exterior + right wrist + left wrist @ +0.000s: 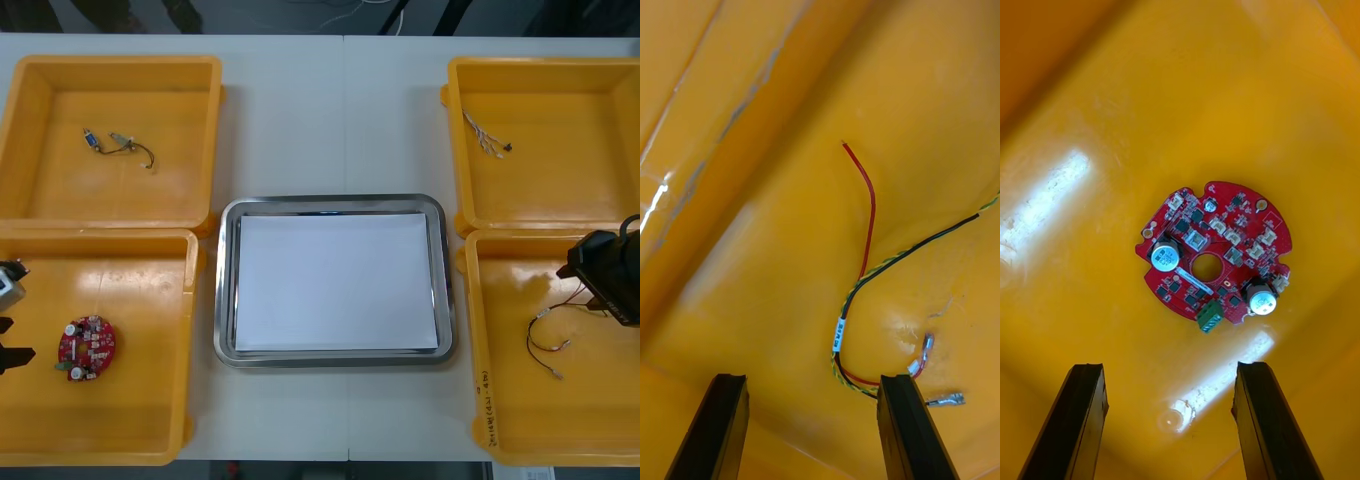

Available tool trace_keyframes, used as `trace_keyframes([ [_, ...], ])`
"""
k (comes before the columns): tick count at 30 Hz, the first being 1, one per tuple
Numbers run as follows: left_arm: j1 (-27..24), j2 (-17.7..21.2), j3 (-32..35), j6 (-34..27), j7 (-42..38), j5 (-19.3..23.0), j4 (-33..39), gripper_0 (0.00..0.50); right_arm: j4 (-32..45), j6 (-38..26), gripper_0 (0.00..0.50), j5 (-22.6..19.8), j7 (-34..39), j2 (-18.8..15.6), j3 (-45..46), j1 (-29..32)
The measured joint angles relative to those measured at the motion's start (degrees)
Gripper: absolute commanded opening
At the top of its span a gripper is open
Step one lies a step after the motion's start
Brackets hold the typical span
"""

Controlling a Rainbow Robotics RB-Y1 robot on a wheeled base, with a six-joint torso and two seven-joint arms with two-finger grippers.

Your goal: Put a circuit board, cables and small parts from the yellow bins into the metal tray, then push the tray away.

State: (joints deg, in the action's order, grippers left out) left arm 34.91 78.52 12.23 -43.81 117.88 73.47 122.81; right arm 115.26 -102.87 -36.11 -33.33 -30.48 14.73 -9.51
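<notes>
Light table [330, 110] below me: my left gripper [1169, 420] hangs spread above the board [1214, 251] in the near-left bin [150, 420], and my right gripper [816, 427] is spread over the cable [865, 247] in the near-right bin [520, 420]. Tray [225, 345] empty. I fear the thin cable slipping my pinch.

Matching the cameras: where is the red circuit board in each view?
Front view: circuit board in the near left yellow bin, beside the left gripper.
Left wrist view: board just beyond that gripper's open fingers.
Right wrist view: cables in the right near bin instead.
Shared landmark: left gripper.
</notes>
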Motion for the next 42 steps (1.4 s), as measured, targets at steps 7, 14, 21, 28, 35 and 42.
trace_keyframes([
  [7, 0.0, 1.9, -4.5, 5.1, 8.1, 0.4, -2.7, 0.500, -4.2, 3.3, 0.500, 1.7, 1.5, 0.0, -2.7, -0.7],
  [14, -0.2, 3.0, -7.5, 8.2, 8.7, 0.4, -2.8, 0.500, -4.7, 3.9, 0.500, 4.3, 9.3, 0.0, -6.9, -0.8],
  [21, -4.0, 4.3, -14.2, 10.8, 8.7, 0.0, -4.4, 0.500, -4.7, 4.1, 0.500, 6.4, 9.3, 0.1, -9.5, -0.8],
  [28, -10.0, 4.9, -21.2, 12.6, 8.7, -0.4, -6.8, 0.500, -4.7, 7.3, 0.500, 10.2, 9.3, 0.3, -12.0, -0.5],
  [35, -13.2, 5.1, -24.0, 12.8, 8.9, -1.1, -7.9, 0.500, -4.7, 9.7, 0.500, 11.2, 12.4, 0.5, -13.8, 0.5],
  [42, -13.6, 5.8, -24.9, 13.1, 9.0, -1.7, -8.1, 0.500, -4.7, 12.0, 0.500, 11.1, 12.6, 0.6, -13.8, 1.9],
])
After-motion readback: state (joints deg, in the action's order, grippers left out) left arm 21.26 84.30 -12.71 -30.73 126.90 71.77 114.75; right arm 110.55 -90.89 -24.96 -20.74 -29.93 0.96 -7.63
